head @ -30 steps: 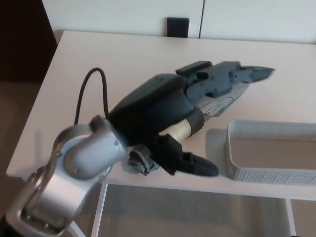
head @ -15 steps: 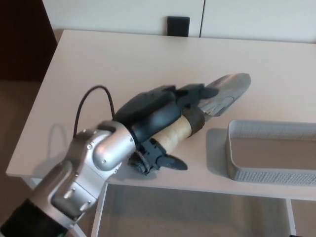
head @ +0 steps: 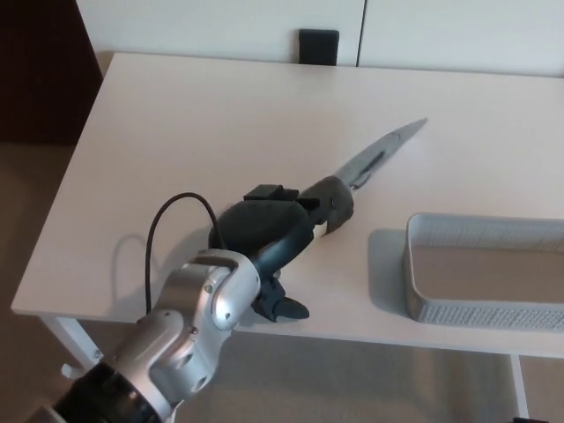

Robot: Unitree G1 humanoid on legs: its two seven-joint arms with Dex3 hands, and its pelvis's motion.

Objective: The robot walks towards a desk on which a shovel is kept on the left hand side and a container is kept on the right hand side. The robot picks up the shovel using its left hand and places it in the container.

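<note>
The left hand [head: 278, 231] was clamped around the handle of the shovel [head: 374, 160] at mid-frame, just above the counter [head: 194, 115]. The blade ran up and to the right from the hand, turned on edge. The container [head: 483, 269] sat at lower right, empty, below and right of the blade tip, so the carry looked like a short swing rightward. No right hand showed.

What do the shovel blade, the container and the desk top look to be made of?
The shovel blade looks like bare grey metal: thin, with a dull sheen. The container seems to be pale grey mesh or perforated sheet, judging by its fine dotted wall; metal or plastic is unclear. The desk top looks like a smooth matte off-white laminate or painted board, with no grain showing.
</note>
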